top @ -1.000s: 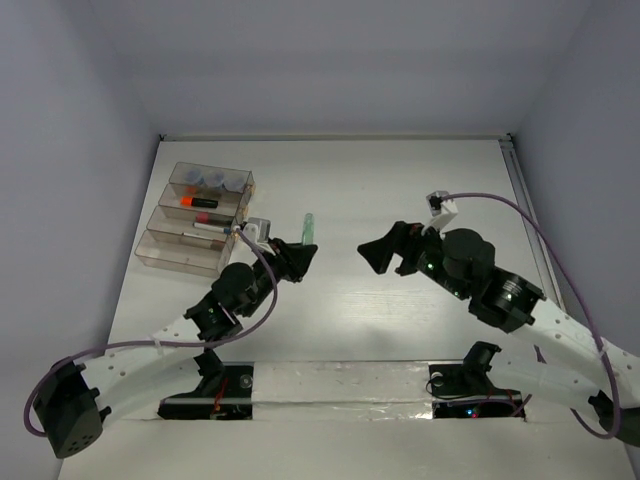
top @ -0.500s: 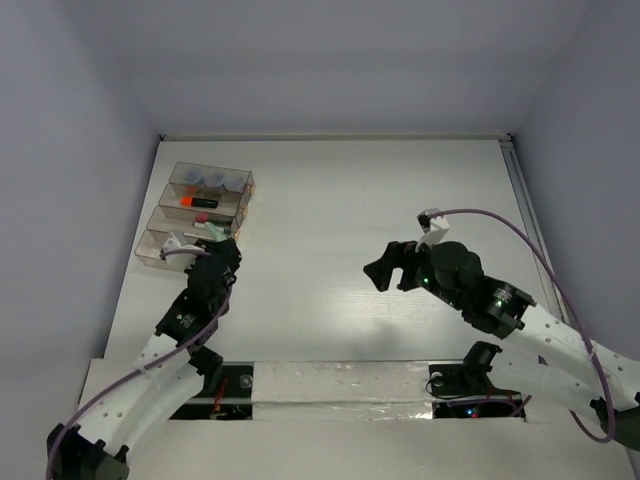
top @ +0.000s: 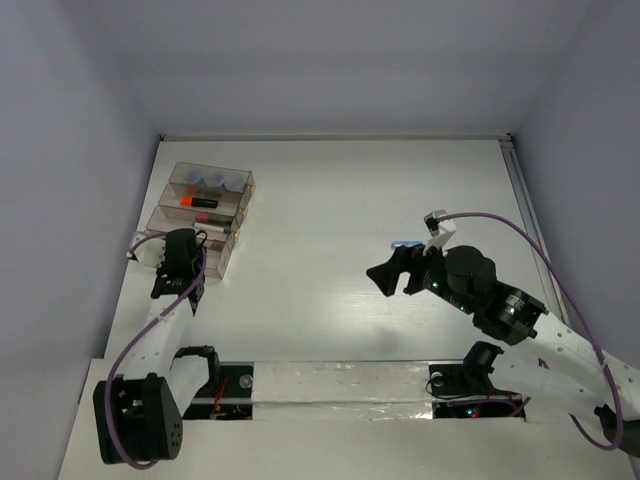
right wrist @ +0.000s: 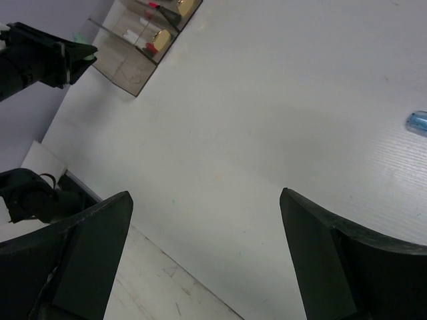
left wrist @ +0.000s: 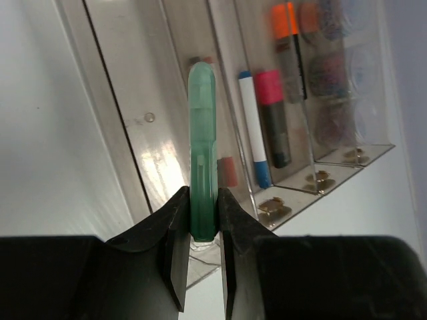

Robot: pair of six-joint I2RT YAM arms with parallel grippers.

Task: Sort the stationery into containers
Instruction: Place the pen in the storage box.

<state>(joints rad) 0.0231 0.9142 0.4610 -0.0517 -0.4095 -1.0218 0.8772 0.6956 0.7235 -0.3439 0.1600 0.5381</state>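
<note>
Pinched by its near end between pressed-in fingers [left wrist: 175,247] of the left pincer [left wrist: 202,223]: a pale green marker [left wrist: 202,133], lined up lengthwise with the clear bins [left wrist: 127,93] and sitting over the front row. Impossible to tell whether above the rim or already inside. From overhead, that left pincer [top: 183,250] at the near left side of the bins [top: 222,205], the marker itself hidden there. In the row just right of the marker in the wrist view, a white pen with blue ends [left wrist: 252,127] lying beside a pink highlighter [left wrist: 273,113]. One row further on, an orange highlighter [left wrist: 285,33]. In the last row, three round grey-blue pots [top: 213,180], blurred in the wrist view. Spread wide: the right pincer [right wrist: 207,253], hovering above the worktop [right wrist: 267,100], well apart from the bins and right of centre. Lying on the worktop just beyond the right pincer [top: 392,272], a light blue marker [top: 405,244], showing only as a tip at the right edge of the right wrist view.
</note>
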